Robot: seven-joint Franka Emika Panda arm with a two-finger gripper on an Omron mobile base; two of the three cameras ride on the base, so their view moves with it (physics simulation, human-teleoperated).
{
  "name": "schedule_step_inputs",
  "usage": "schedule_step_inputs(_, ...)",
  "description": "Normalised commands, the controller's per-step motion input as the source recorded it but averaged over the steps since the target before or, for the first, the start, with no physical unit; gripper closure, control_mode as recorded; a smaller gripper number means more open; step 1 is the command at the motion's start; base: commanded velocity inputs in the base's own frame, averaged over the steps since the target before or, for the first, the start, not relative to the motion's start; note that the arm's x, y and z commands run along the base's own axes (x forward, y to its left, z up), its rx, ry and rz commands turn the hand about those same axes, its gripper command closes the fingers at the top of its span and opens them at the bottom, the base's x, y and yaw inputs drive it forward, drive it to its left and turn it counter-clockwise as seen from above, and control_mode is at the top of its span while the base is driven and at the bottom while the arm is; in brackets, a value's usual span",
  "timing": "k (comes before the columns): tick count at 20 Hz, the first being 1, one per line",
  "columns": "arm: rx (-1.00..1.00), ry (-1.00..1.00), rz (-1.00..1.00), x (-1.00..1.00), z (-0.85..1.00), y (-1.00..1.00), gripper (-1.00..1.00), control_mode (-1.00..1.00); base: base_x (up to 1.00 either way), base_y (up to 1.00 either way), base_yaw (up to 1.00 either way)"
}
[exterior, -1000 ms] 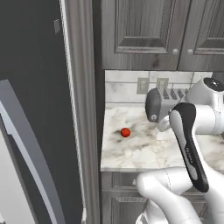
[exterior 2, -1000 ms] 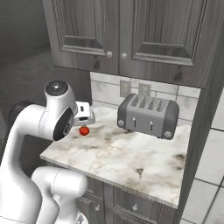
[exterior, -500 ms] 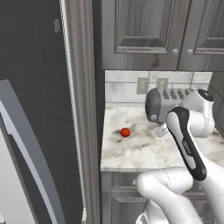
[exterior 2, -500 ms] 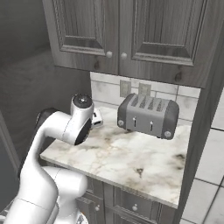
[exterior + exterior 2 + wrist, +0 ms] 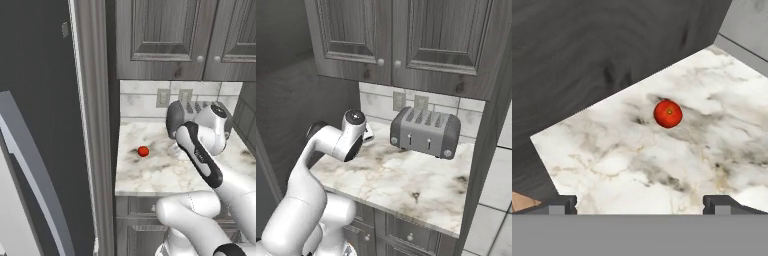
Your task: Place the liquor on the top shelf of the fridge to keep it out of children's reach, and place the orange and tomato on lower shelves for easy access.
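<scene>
One task item is on view: the tomato (image 5: 143, 151) sits alone on the marble surface (image 5: 150, 172), near its left edge and close to the dark side panel of the fridge (image 5: 40, 125). From the hand view it lies ahead of the tool (image 5: 639, 201) and well apart from it, slightly right of centre. The toaster (image 5: 426, 132) stands at the back of the surface, clear of the tomato.

Tool state: fully spread, both tips visible at the bottom corners of the hand view, nothing between them. It holds nothing.

Risks, as judged from this position:
- The tomato is a smooth ball on a flat slab. An off-centre approach, or one finger landing first, would likely send it rolling toward the left edge or against the fridge panel.
- The tomato sits close to that panel, so a descent without enough side clearance could strike the outer finger on it.
- The arm (image 5: 331, 145) is folded tightly over the surface near the toaster; a wide elbow swing could clip it.
- Closing too high on the ball would probably squeeze it out downward.

Change since the earlier frames: the arm has swung down and forward, its upper joint moving from beside the cabinet corner toward the surface. The tomato has not shifted. The tool's spread is unchanged.
</scene>
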Motion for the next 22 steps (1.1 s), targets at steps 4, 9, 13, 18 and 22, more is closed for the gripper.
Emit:
schedule_step_inputs(4, 0.0, 0.0, 0.0, 0.38, -0.16, 0.18, -1.0, -1.0, 0.0, 0.0, 0.0)
schedule_step_inputs(9, 0.0, 0.0, 0.0, 0.31, -0.2, 0.11, -1.0, -1.0, 0.0, 0.0, 0.0)
schedule_step_inputs(13, 0.0, 0.0, 0.0, 0.26, -0.2, 0.08, -1.0, -1.0, 0.0, 0.0, 0.0)
schedule_step_inputs(18, 0.02, 0.0, 0.0, 0.18, -0.19, 0.03, -1.0, -1.0, 0.0, 0.0, 0.0)
schedule_step_inputs(22, 0.04, 0.0, 0.05, 0.07, -0.26, 0.0, -1.0, -1.0, 0.0, 0.0, 0.0)
